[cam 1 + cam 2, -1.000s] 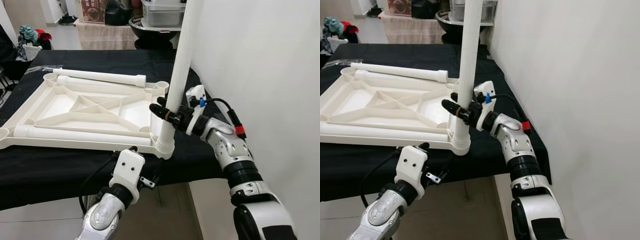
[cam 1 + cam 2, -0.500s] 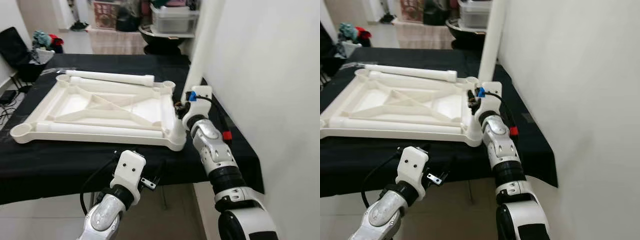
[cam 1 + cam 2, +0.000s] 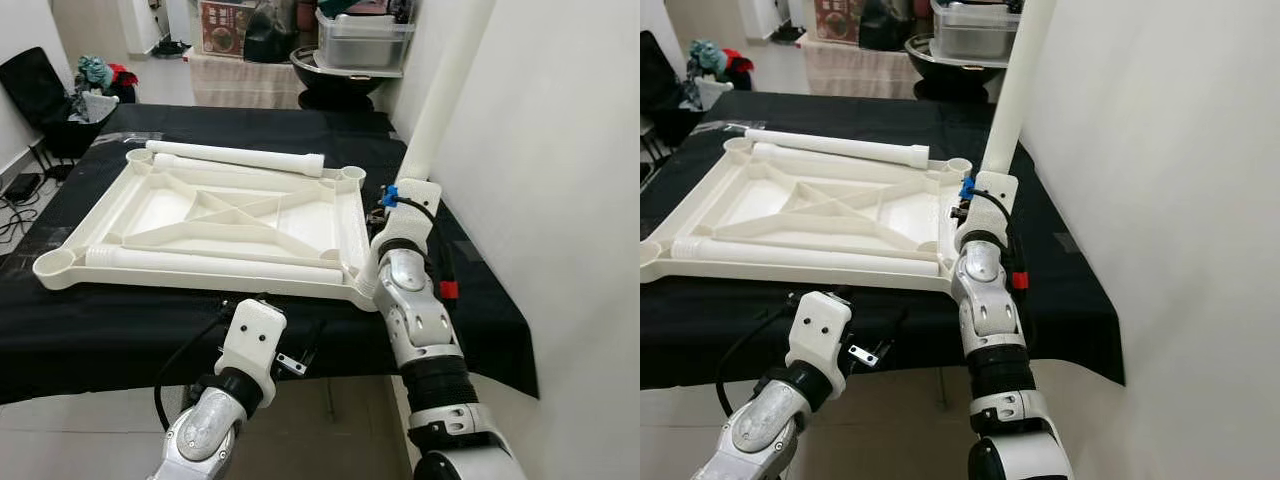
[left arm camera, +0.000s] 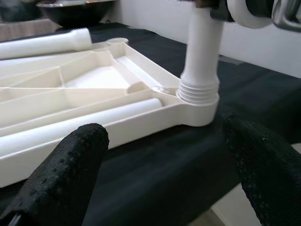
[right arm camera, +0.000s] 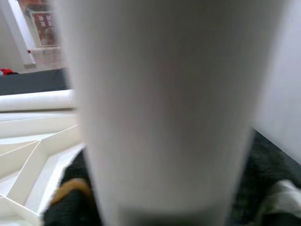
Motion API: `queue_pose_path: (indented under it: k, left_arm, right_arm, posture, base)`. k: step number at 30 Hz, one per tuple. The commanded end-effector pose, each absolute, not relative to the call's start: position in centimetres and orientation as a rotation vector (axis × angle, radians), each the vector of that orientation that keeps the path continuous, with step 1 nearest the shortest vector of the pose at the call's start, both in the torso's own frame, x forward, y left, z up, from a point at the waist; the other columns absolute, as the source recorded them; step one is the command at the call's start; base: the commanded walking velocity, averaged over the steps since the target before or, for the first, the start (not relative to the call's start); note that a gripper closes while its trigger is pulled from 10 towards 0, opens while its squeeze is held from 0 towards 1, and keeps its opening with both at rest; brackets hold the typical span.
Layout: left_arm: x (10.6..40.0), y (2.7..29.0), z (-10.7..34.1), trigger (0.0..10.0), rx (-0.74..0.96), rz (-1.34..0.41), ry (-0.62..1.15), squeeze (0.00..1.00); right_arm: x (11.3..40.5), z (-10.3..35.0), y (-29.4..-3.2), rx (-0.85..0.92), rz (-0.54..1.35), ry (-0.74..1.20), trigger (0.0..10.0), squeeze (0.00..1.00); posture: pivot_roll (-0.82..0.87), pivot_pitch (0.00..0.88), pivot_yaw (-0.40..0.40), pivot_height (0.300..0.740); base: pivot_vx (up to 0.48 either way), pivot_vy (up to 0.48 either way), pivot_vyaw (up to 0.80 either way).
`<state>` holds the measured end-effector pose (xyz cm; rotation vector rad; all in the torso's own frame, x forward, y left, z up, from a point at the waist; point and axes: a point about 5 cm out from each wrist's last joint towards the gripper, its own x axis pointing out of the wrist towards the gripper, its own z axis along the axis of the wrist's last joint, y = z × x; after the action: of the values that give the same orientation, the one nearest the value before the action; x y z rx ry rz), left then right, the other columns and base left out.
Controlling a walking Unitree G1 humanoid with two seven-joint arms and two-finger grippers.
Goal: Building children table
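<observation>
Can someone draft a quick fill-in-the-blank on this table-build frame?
1. The upside-down tabletop lies on a ____ cloth.
2. The right gripper holds a white leg standing in the tabletop's near-____ corner socket.
3. ____ more legs lie flat on the tabletop, two along the far edge and one along the near edge.
4. The left gripper hangs below the table's near edge with its jaws ____.

Missing words: black; right; three; open

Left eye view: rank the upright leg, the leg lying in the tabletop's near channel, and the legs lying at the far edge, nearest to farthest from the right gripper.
1. Upright leg, at the right gripper, in the tabletop's near right corner.
2. Near leg, lying along the front edge, to the gripper's left.
3. Far legs, lying along the back edge.
</observation>
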<state>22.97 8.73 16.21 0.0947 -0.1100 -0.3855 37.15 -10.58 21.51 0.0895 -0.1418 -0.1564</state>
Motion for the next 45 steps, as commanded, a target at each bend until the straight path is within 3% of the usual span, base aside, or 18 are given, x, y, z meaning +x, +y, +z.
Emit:
queue_pose_path:
  k: [1,2,7,8,13,16,29,30,31,32,33,34,36,39,40,45]
  left_arm:
    - [23.0,8.5,16.0,10.0,0.099,-0.390,-0.109,0.00]
    - [23.0,8.6,15.9,10.0,0.099,-0.391,-0.109,0.00]
    - [23.0,8.6,15.9,10.0,0.100,-0.391,-0.107,0.00]
    - [23.0,8.7,15.8,10.0,0.101,-0.393,-0.105,0.00]
    - [23.1,8.7,15.8,10.0,0.103,-0.394,-0.105,0.00]
    - [23.1,8.6,15.8,10.0,0.101,-0.394,-0.107,0.00]
    - [23.3,8.7,15.8,10.0,0.103,-0.380,-0.113,0.00]
    - [23.3,8.7,15.8,10.0,0.103,-0.379,-0.114,0.00]
    - [23.3,8.7,15.8,10.0,0.103,-0.379,-0.114,0.00]
    - [23.3,8.7,15.8,10.0,0.103,-0.379,-0.115,0.00]
    - [23.3,8.7,15.8,10.0,0.103,-0.379,-0.115,0.00]
    - [23.4,8.8,15.9,10.0,0.103,-0.379,-0.117,0.00]
    - [23.4,8.9,15.9,10.0,0.105,-0.375,-0.119,0.00]
    - [23.4,8.9,15.9,10.0,0.105,-0.375,-0.119,0.00]
    - [23.4,9.1,15.8,10.0,0.109,-0.371,-0.117,0.00]
    - [23.3,9.2,15.6,10.0,0.111,-0.368,-0.112,0.00]
  right_arm:
    - [37.1,21.1,-11.2,0.108,-0.162,-0.141,10.0,1.00]
    - [37.1,21.3,-11.1,0.135,-0.079,-0.173,10.0,0.00]
    - [37.1,21.4,-10.8,0.172,0.076,-0.186,10.0,0.00]
    - [37.1,21.1,-10.4,0.199,0.260,-0.170,10.0,0.00]
    - [36.9,20.5,-10.0,0.191,0.522,-0.117,10.0,0.00]
    - [36.4,20.5,-10.1,0.153,0.793,-0.080,10.0,0.00]
    - [34.6,20.2,-9.1,0.204,1.174,-0.014,10.0,0.00]
    - [34.3,20.1,-9.0,0.205,1.207,-0.012,7.8,0.00]
    - [34.3,20.1,-9.0,0.205,1.207,-0.012,7.8,0.00]
    - [34.3,20.1,-8.9,0.209,1.215,-0.013,2.5,0.00]
    - [34.3,20.1,-8.9,0.209,1.215,-0.013,2.5,0.00]
    - [34.8,19.9,-9.0,0.181,1.152,-0.020,0.0,0.00]
    - [36.4,19.6,-9.3,0.123,0.936,-0.034,0.0,0.00]
    - [36.4,19.6,-9.3,0.123,0.936,-0.034,0.0,0.00]
    - [37.3,19.3,-9.8,0.093,0.722,-0.033,0.0,0.00]
    - [37.6,19.0,-10.7,0.088,0.511,-0.023,0.0,0.00]
  posture:
    - [0.07,0.073,-0.080,0.740]
    - [0.07,0.068,-0.079,0.740]
    - [0.07,0.066,-0.077,0.740]
    - [0.07,0.064,-0.076,0.740]
    - [0.07,0.068,-0.077,0.740]
    - [0.07,0.069,-0.076,0.740]
    - [0.08,0.067,-0.088,0.740]
    - [0.08,0.067,-0.086,0.740]
    - [0.08,0.067,-0.086,0.740]
    - [0.08,0.063,-0.088,0.740]
    - [0.08,0.063,-0.088,0.740]
    - [0.08,0.064,-0.090,0.740]
    - [0.08,0.062,-0.088,0.740]
    - [0.08,0.062,-0.088,0.740]
    - [0.08,0.055,-0.088,0.740]
    - [0.08,0.049,-0.086,0.740]
  base:
    - [0.000,0.000,0.00]
    - [0.000,0.000,0.00]
    - [0.000,0.000,0.00]
    - [0.000,0.000,0.00]
    - [0.000,0.000,0.00]
    - [0.000,0.000,0.00]
    - [0.000,0.000,0.00]
    - [0.000,0.000,0.00]
    - [0.000,0.000,0.00]
    - [0.000,0.000,0.00]
    - [0.000,0.000,0.00]
    - [0.000,0.000,0.00]
    - [0.000,0.000,0.00]
    - [0.000,0.000,0.00]
    - [0.000,0.000,0.00]
    - [0.000,0.000,0.00]
